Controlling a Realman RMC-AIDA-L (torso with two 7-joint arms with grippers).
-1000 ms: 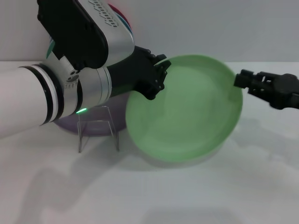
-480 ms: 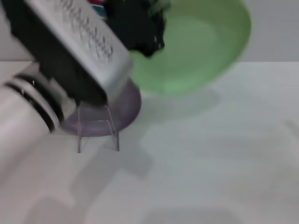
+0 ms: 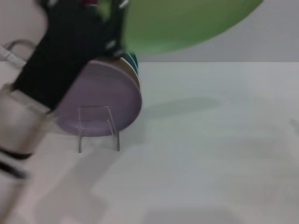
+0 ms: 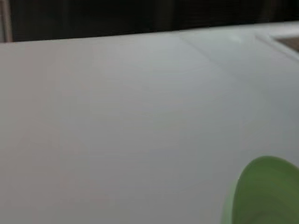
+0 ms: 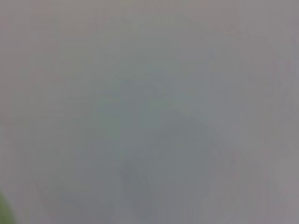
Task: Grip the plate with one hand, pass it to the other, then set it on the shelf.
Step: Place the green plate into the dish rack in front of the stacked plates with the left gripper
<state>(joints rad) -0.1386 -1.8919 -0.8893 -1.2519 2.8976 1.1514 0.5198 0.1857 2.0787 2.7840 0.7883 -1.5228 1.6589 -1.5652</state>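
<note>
The plate (image 3: 187,23) is up high at the far side of the scene, above the table (image 3: 210,154) and not touching it. The left gripper (image 3: 110,21) is at the plate's left edge, with its arm running down to the near left. Below them, on the left part of the table, stands the shelf (image 3: 98,128). Right behind the shelf a second plate (image 3: 100,100) stands on its edge, and more plates (image 3: 133,63) stand just behind that one. The right gripper is not seen.
</note>
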